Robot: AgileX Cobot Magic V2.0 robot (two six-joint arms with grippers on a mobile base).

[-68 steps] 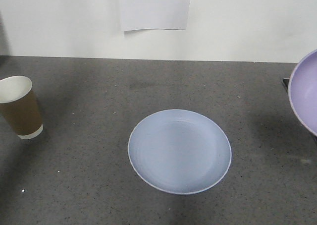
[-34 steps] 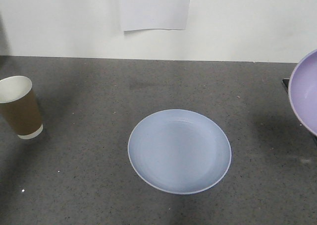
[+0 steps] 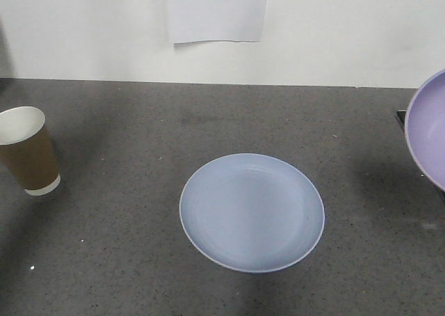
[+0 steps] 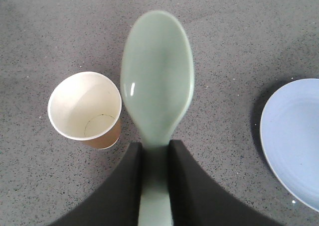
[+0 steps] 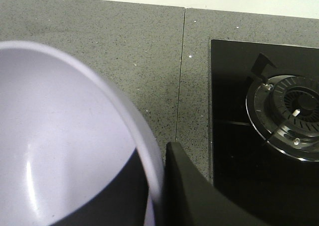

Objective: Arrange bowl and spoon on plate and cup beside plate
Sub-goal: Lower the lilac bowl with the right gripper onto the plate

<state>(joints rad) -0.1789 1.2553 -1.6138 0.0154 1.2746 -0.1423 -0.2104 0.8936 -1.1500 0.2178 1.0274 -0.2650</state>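
I read plate (image 3: 252, 213) bare, mid-tabletop (image 3: 125, 260).
Left claw (image 4: 155, 152) pinches spoon (image 4: 157, 86) handle, above cup (image 3: 28, 150) area.
Right claw (image 5: 154, 186) pinches bowl (image 3: 430, 128) rim, right of plate.
My judgement: no placement done, all three pending.

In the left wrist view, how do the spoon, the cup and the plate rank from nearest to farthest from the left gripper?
1. spoon: held between the jaws of the left gripper, bowl end pointing ahead.
2. cup: upright on the counter, close by on the picture's left side.
3. plate: at the picture's right edge, clearly farther off.
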